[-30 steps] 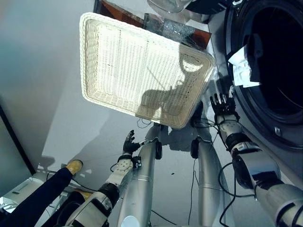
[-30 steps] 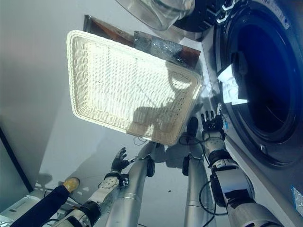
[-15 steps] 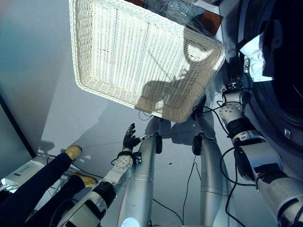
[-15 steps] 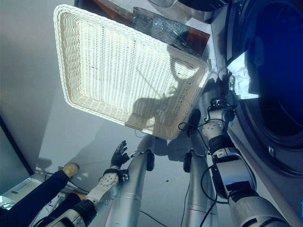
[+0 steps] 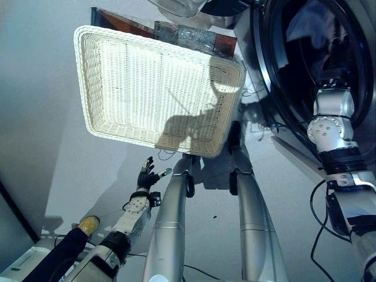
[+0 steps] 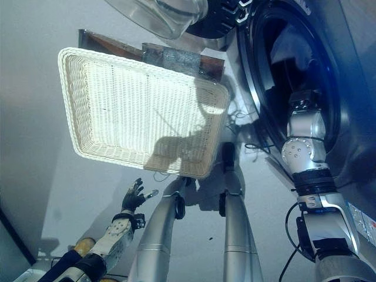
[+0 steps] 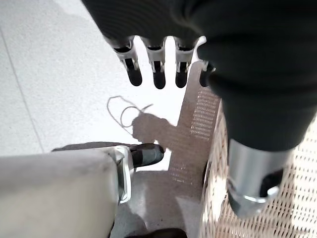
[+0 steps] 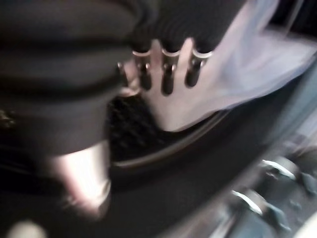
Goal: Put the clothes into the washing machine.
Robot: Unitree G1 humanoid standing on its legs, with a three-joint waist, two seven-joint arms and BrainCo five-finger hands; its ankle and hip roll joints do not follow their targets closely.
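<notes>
Here the right hand point(image 8: 163, 74) reaches into the round opening of the washing machine point(image 5: 276, 106), its wrist level with the door rim in the head views. In its own wrist view the fingers point(image 8: 167, 82) hang straight and relaxed, curled round nothing, and a pale piece of clothing point(image 8: 233, 74) lies inside the drum just past the fingertips, draped over the dark inner lip of the opening. Whether the fingertips touch the cloth cannot be told; the cloth looks to be just beyond them. In the left eye view a pale patch of the same clothing point(image 5: 305, 26) shows deep in the dark drum, above the wrist.

The white wicker basket point(image 5: 94, 76) stands on the grey floor point(image 5: 41, 117) to the left of the machine, its far corner near the machine's front.

The left hand point(image 5: 147, 174) hangs low, well apart from the machine, just below the basket's near edge. Its fingers point(image 7: 132, 72) are straight and spread, holding nothing.

A person's dark trouser leg point(image 5: 59, 258) and yellow shoe point(image 5: 89, 223) show at the lower left.
</notes>
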